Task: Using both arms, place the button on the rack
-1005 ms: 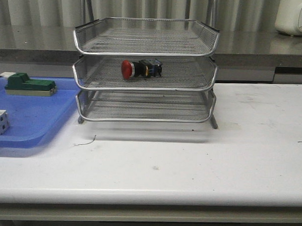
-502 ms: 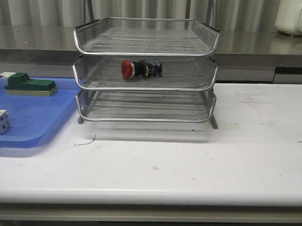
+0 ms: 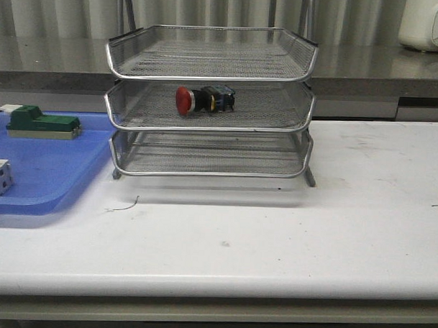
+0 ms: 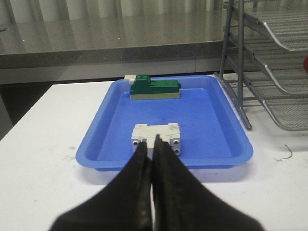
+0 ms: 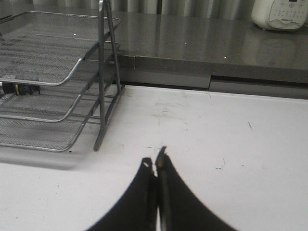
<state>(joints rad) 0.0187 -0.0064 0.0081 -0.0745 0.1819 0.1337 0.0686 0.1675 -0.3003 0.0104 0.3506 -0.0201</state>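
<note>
Button [image 3: 204, 100] on rack's [image 3: 209, 128] middle tier

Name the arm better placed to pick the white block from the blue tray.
Left. Its shut tool points at the white block in the tray; the right tool faces bare table beside the rack.

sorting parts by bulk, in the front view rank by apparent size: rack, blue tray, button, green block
1. rack, largest
2. blue tray, partly cut off at the frame edge
3. green block
4. button, smallest, though it sits at a similar depth to the block, so this ranking seems fair.
</note>
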